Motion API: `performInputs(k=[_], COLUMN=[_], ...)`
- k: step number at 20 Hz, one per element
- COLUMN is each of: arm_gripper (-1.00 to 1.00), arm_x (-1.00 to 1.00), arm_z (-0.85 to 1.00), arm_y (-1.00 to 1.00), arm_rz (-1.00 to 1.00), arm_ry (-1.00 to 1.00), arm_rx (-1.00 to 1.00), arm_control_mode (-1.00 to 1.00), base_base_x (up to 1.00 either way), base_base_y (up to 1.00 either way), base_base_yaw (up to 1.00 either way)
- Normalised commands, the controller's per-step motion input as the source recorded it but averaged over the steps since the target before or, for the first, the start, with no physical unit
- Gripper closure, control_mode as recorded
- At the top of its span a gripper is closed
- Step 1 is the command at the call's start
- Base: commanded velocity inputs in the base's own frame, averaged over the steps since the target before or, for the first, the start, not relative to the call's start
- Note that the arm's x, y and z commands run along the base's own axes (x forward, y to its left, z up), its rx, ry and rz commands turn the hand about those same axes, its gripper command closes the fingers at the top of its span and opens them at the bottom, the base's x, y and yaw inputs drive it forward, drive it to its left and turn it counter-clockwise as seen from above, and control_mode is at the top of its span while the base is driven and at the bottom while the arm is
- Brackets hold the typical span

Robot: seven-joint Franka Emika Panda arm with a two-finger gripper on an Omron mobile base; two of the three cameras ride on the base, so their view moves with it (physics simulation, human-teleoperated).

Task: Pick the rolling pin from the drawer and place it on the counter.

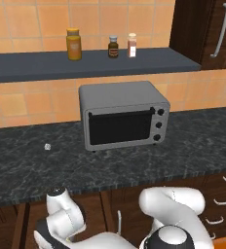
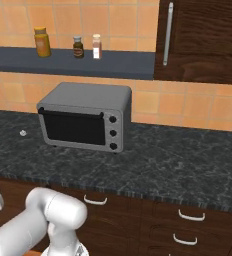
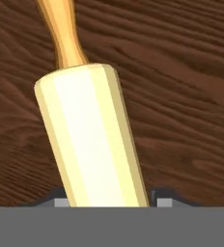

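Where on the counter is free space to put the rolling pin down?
The counter is bare right of the toaster oven, up to the wall. Left of the oven there is also room, near a small white object. The middle is taken by the oven.

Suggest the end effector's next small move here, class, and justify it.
Probably close the end effector on the rolling pin: its cream barrel lies on the drawer floor and runs down between the two fingertips, which flank it. Whether they already grip is unclear.

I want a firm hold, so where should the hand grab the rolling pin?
Grip the rolling pin across its thick cream barrel, coming straight down from above. It lies flat on the drawer floor, and the orange handle tapers too thin for a steady hold.
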Motion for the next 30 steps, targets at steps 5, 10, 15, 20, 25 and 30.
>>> performInputs(k=[5,10,15,20,25,30], arm_gripper=[1.0,1.0,1.0,1.0,1.0,1.0], arm_x=[-0.07,0.31,0.43,0.99,1.0,1.0], arm_z=[1.0,1.0,1.0,0.45,0.1,-0.15], arm_y=[-0.12,-0.07,-0.02,-0.19,-0.45,-0.18], arm_rz=[-0.05,-0.07,-0.03,-0.16,-0.2,-0.12], arm_ry=[0.0,-0.03,-0.15,-0.09,0.0,0.0], arm_rx=[0.0,0.0,0.0,0.0,0.0,0.0], arm_control_mode=[-1.0,-1.0,-1.0,-1.0,-1.0,-1.0], base_base_x=[0.0,0.0,0.0,0.0,0.0,0.0], base_base_y=[0.0,0.0,0.0,0.0,0.0,0.0], base_base_yaw=[0.0,0.0,0.0,0.0,0.0,0.0])
